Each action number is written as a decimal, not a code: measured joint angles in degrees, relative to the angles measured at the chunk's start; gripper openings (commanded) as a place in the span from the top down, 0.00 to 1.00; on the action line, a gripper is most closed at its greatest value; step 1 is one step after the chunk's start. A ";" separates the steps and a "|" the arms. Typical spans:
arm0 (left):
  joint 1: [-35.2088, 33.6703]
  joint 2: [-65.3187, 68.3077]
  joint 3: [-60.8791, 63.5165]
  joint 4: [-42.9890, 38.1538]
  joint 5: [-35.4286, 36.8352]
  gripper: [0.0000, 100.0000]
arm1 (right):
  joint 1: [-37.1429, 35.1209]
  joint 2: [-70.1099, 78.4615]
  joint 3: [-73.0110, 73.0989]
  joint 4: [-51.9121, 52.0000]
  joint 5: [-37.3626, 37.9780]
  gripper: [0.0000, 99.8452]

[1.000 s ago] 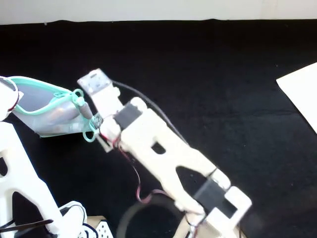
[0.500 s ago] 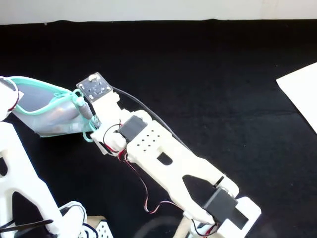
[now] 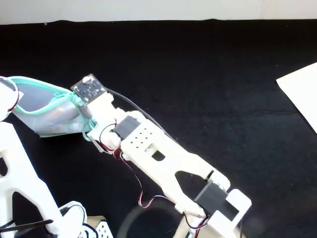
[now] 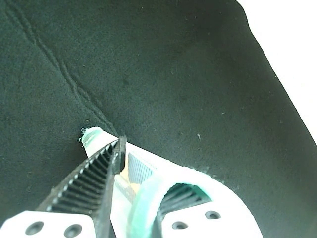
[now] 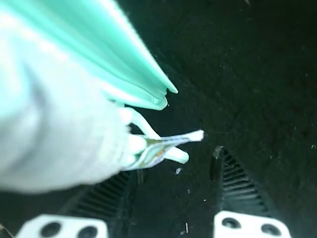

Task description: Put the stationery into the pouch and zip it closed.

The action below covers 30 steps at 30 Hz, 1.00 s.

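Overhead, the pouch (image 3: 49, 116), translucent with mint-green trim, sat at the left side of the black desk (image 3: 198, 64), its far end at the left gripper (image 3: 6, 96) by the picture's edge. My right arm stretched across from the lower right, and the right gripper (image 3: 93, 130) sat at the pouch's near end, where the green zip loops showed. A white sheet (image 3: 302, 94) lay at the desk's right edge, well apart from all of this. From the left wrist camera, the left gripper (image 4: 141, 166) had its jaws clenched on the pouch (image 4: 94, 135), with the ribbed black jaw pressed against one face and the green trim curling over the other jaw; a green corner poked out past the tips, above the dark cloth. From the right wrist camera, the right gripper (image 5: 176, 168) had its jaws released and spread wide, with the zip pull (image 5: 166, 144) sticking out from the pouch (image 5: 59, 124) into the space between them, clear of the farther jaw.
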 measured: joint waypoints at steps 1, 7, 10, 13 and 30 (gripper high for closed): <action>0.00 0.00 0.00 0.00 0.00 0.99 | 0.00 0.00 0.00 -0.35 0.35 0.82; 0.00 0.00 0.00 0.00 0.00 0.99 | 0.00 0.09 0.00 -2.11 0.79 0.86; 0.00 0.00 0.00 0.00 0.00 0.99 | 0.00 0.09 0.00 -3.16 0.79 0.88; 0.00 0.00 0.00 0.00 0.00 0.99 | 0.00 0.09 0.70 -4.92 0.79 0.88; 0.00 0.00 0.00 0.00 0.00 0.99 | 5.36 0.09 6.15 -11.34 0.79 0.99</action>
